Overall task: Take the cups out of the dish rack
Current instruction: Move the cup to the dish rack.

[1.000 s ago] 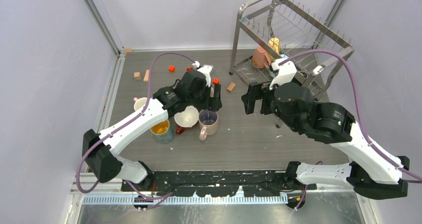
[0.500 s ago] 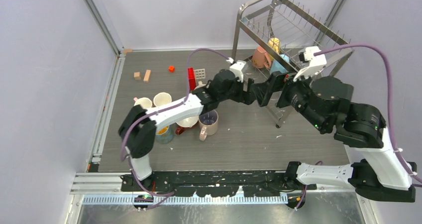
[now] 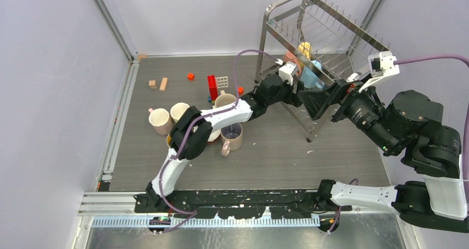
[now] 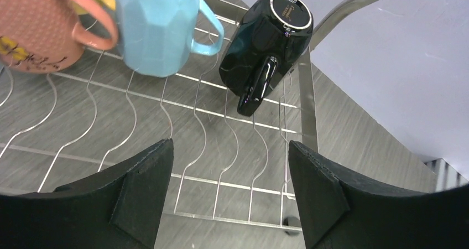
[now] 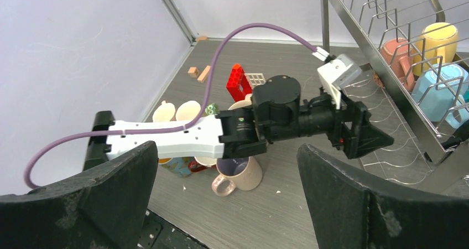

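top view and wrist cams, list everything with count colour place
dish rack: one, silver, far right
cups in rack: four, salmon, yellow, light blue, black, lower tier
cups on table: at least six, two cream, beige, pink, teal, dark red, left of centre
blocks: at least five, tall red, two small red, two wooden, far left
grid piece: one, white, beside tall red block
table: one, grey wood
left end effector: one, open, over rack's lower tier
right end effector: one, open, beside rack
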Action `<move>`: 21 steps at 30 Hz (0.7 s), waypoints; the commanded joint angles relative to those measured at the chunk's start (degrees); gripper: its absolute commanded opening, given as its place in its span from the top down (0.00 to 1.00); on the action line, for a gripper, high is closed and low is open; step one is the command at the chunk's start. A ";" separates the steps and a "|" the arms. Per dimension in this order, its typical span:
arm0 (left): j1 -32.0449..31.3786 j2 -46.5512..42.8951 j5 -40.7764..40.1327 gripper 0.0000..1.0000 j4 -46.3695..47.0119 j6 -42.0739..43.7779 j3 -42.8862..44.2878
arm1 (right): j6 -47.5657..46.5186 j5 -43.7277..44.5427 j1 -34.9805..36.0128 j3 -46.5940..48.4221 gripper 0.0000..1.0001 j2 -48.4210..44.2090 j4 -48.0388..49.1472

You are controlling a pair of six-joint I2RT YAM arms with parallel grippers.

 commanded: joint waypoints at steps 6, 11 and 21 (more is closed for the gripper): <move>-1.71 12.63 -0.29 0.26 9.01 6.35 13.14 | 0.81 -1.85 0.00 1.41 0.00 -0.16 -0.50; -2.26 19.06 1.36 0.30 8.82 9.10 20.57 | 0.49 -1.36 0.00 0.96 0.00 -0.66 -0.91; -2.37 28.82 3.03 0.38 3.29 11.19 34.38 | -0.28 -1.37 0.05 -0.12 0.00 -1.35 -0.92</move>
